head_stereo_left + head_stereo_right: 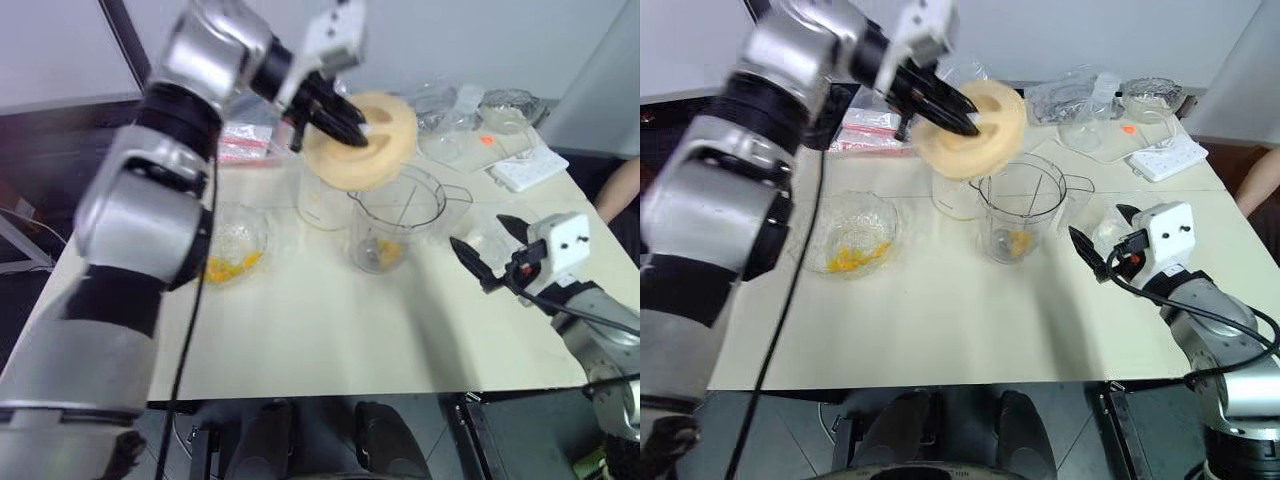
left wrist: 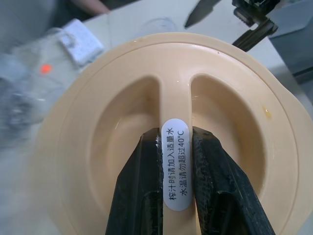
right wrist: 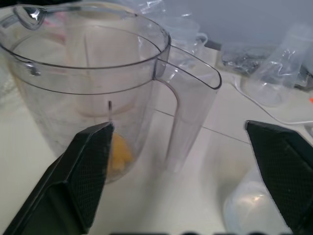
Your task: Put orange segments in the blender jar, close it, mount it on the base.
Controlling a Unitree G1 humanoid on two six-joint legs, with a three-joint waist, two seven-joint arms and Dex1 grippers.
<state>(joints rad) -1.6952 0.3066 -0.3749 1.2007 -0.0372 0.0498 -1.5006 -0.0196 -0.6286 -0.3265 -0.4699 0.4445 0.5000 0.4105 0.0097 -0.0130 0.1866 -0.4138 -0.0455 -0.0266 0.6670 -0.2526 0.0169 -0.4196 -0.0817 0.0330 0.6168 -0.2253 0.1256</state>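
Note:
My left gripper (image 2: pixel 175 137) is shut on the centre ridge of a pale-orange round lid (image 1: pixel 365 150), which it holds tilted in the air over the table's back. Just below it stands the clear blender jar (image 1: pixel 400 215), open-topped, handle (image 3: pixel 190 103) to the right. Orange segments (image 1: pixel 1018 242) lie at the jar's bottom. More orange segments (image 1: pixel 230 266) sit in a scalloped clear bowl (image 1: pixel 250 225) to its left. The cream-white base (image 1: pixel 322 205) stands behind the jar, partly hidden by the lid. My right gripper (image 1: pixel 495 250) is open and empty, right of the jar and level with the handle.
Clear plastic bags (image 1: pixel 470 105) and a white flat device (image 1: pixel 527 165) lie at the back right. A red-printed packet (image 1: pixel 245 145) lies at the back left. A small clear cup (image 3: pixel 249 205) stands by my right gripper. A person's arm (image 1: pixel 620 190) shows at the right edge.

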